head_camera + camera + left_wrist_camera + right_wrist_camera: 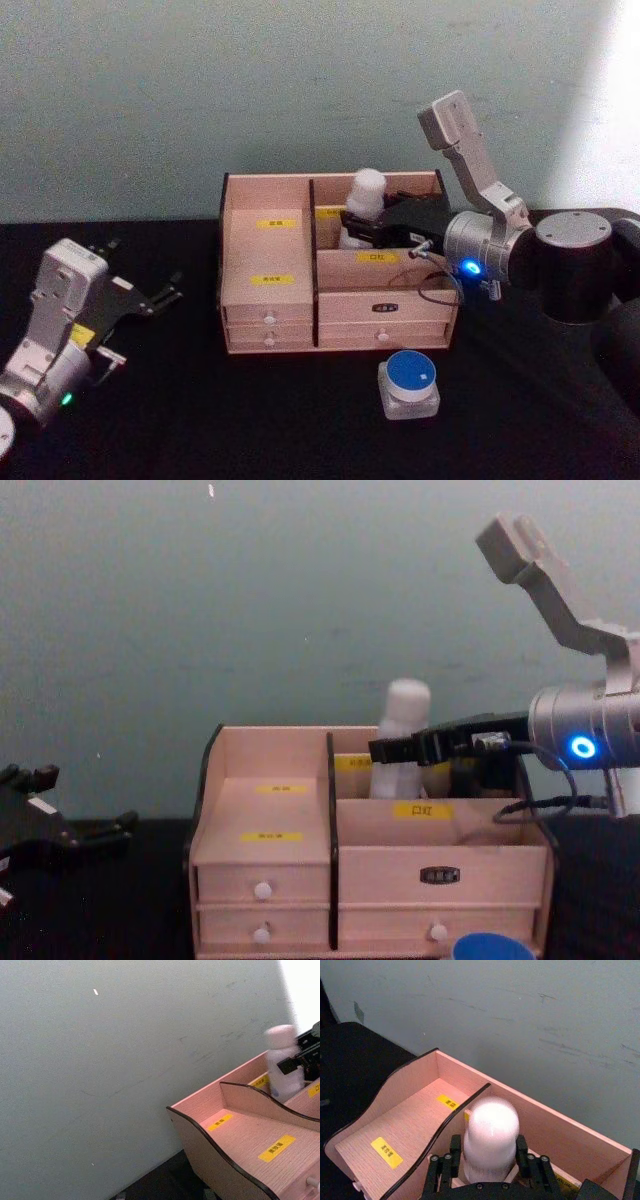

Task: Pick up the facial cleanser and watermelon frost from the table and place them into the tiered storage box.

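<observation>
The facial cleanser (367,198), a slim white bottle with a rounded cap, stands upright in the back right compartment of the tiered storage box (268,312). My right gripper (358,228) reaches in from the right and is opening around the bottle's body; the right wrist view shows a black finger (522,1151) on each side of the facial cleanser (491,1136). From the chest, the cleanser's cap (406,712) rises above the right gripper (398,749). The watermelon frost (410,385), a blue-lidded jar, sits on the table in front of the box. My left gripper (143,272) rests open at the left.
A black table holds everything, and a pale wall stands close behind the box (265,852). The box's left stepped compartments (412,1127) hold nothing. A thin cable (440,290) loops down from the right wrist over the box's front right corner.
</observation>
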Action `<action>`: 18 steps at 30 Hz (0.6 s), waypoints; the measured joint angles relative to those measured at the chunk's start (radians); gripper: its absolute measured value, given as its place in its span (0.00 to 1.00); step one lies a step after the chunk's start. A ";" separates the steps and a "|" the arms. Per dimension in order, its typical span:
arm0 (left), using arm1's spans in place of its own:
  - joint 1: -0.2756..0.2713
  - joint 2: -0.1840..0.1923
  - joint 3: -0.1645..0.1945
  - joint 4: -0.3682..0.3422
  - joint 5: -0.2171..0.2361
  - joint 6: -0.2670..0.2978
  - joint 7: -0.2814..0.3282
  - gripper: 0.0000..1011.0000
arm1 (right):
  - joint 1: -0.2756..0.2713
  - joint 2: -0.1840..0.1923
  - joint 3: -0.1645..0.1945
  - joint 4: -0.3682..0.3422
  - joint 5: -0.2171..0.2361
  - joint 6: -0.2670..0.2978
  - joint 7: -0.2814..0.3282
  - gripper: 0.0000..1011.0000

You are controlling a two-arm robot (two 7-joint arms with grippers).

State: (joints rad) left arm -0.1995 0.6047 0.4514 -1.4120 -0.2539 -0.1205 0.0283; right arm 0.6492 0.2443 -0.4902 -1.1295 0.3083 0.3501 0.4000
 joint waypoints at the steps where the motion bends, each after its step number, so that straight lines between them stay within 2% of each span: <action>1: 0.000 0.000 0.000 0.000 0.000 0.000 0.000 0.99 | 0.000 0.000 0.000 0.000 0.000 0.000 0.000 0.67; 11: 0.000 0.000 0.000 0.000 0.000 0.000 0.000 0.99 | 0.000 0.000 -0.001 0.000 0.001 0.000 0.000 0.95; 14: 0.000 0.000 0.000 0.000 0.000 0.000 0.000 0.99 | 0.000 0.000 -0.001 0.000 0.001 0.000 0.000 0.99; 18: 0.000 0.000 0.000 0.000 0.000 0.000 0.000 0.99 | 0.000 0.000 -0.001 0.000 0.002 0.001 0.000 0.99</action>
State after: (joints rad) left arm -0.1995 0.6047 0.4514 -1.4120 -0.2539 -0.1206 0.0283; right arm 0.6495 0.2447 -0.4914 -1.1296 0.3101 0.3507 0.4003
